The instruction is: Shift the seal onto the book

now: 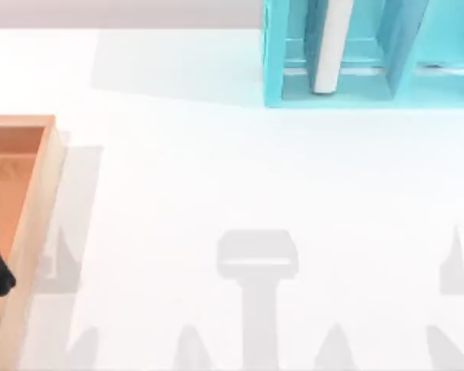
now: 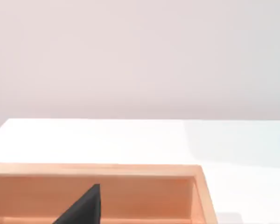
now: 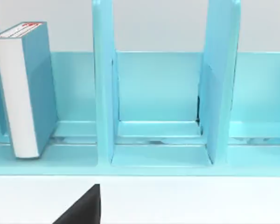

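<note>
Left claw (image 2: 83, 209): a dark tip low over the tray; I cannot tell how wide it is set or whether it holds anything.
Seal: I cannot place it from either claw, so I judge it not yet in hand.
Book (image 3: 24, 88): ahead of the right claw, standing upright on its end in the shelf, white page edges toward the claw, one compartment aside from the bay the claw faces.
Right claw (image 3: 84, 209): near the table, just in front of the shelf; grip cannot be told.
Step in hand: looks like the opening, with the seal to be found and picked up.
Next move: I'd say find the seal and take it upright. The book offers only a narrow top edge while it stands, so setting the seal down needs care.
Tray (image 1: 50, 178): wooden, under the left claw at the table's left edge.
Shelf (image 3: 102, 93): light blue. Its dividers close in on the book and would crowd a claw reaching in.
Table (image 1: 216, 170): white, between the two claws.
</note>
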### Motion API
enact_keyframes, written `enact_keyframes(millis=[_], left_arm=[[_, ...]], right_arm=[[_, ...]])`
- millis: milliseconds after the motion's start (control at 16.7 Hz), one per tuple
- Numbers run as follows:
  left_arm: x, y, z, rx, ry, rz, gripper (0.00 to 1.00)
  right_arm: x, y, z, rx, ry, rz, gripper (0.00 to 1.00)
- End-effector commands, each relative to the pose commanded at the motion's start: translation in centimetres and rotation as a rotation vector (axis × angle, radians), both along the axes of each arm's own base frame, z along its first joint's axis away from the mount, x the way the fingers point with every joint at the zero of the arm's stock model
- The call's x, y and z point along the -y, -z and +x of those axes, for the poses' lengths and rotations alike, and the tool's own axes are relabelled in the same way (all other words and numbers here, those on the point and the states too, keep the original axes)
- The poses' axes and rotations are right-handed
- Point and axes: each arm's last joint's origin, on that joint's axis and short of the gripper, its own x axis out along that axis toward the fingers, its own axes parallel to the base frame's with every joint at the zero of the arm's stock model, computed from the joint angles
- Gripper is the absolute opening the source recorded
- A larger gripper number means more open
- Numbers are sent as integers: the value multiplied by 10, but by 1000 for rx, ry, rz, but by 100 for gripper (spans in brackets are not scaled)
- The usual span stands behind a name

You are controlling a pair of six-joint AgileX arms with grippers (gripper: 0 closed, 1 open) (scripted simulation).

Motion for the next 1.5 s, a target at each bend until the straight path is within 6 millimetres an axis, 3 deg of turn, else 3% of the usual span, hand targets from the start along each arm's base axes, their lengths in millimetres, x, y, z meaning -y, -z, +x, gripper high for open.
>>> enact_keyframes(millis=[240,540,720,960,1200,1380,1500], left_arm=[[0,0,0,0,0,0,100],[0,0,0,0,0,0,100],[0,0,0,0,0,0,100],[0,0,0,0,0,0,100],[0,0,0,0,0,0,100],[0,0,0,0,0,0,100],[0,0,0,0,0,0,100]], right_arm=[[-1,-6,1,6,1,1,100],[-7,-45,17,29,7,10,100],[-18,-73,46,25,12,17,100],[-47,-92,111,0,18,24,100],[-95,-70,185,-39,25,22,100],[-135,-29,229,-67,29,15,100],[-159,3,248,-83,31,10,100]])
